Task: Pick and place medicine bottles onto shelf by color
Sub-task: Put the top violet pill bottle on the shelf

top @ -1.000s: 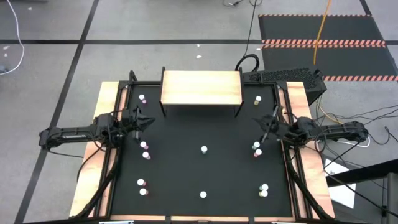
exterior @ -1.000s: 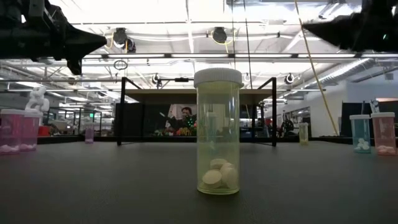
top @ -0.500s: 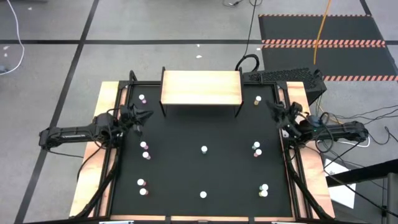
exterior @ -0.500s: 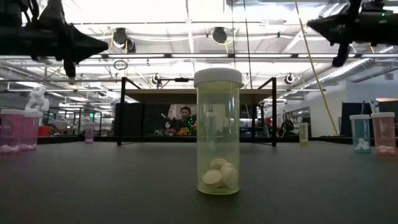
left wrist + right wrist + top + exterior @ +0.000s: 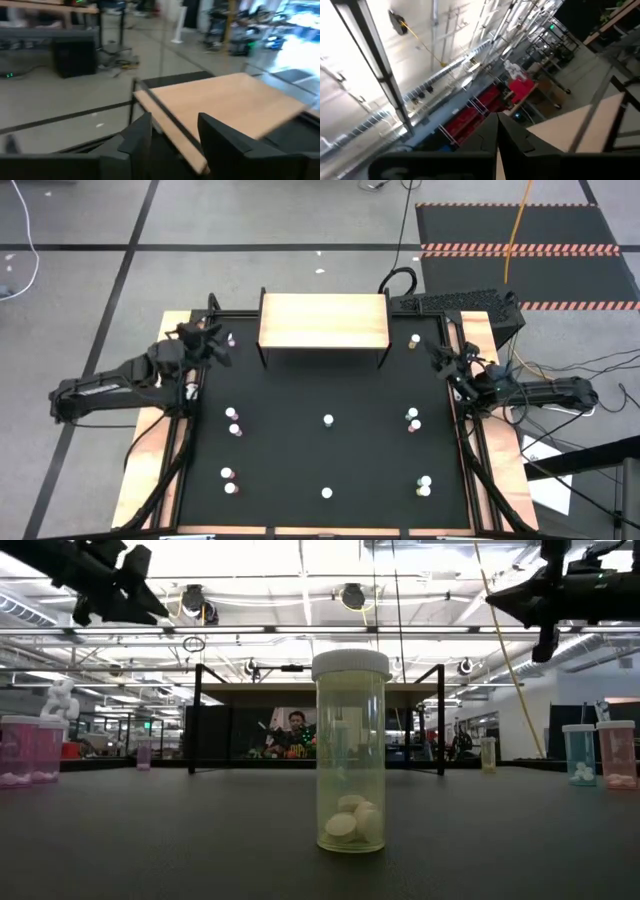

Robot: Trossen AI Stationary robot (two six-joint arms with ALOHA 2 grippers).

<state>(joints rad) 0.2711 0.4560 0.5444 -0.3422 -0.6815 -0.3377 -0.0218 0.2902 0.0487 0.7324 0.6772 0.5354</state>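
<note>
The shelf (image 5: 323, 322), a light-wood board on thin black legs, stands at the black mat's far edge. Several tiny white-capped medicine bottles stand upright on the mat: a pink one (image 5: 230, 338) left of the shelf, a yellow one (image 5: 415, 340) right of it, one mid-table (image 5: 328, 420). My left gripper (image 5: 215, 342) hovers open and empty near the pink bottle, facing the shelf board (image 5: 225, 105). My right gripper (image 5: 436, 351) hangs shut and empty above the mat's right edge, its fingers (image 5: 490, 137) tipped upward.
More bottles stand in pairs at the mat's left (image 5: 234, 421), right (image 5: 413, 420), near left (image 5: 229, 480) and near right (image 5: 424, 485), and one at the near edge (image 5: 327, 493). Wooden side strips (image 5: 165, 380) flank the mat. A black perforated box stands past the mat's far right corner.
My left gripper has travelled toward the table's far edge, up beside the shelf's left end, and has opened. My right gripper has swung toward the far right edge, away from the bottles at the right, and has tipped upward, staying shut. No bottle has moved.
</note>
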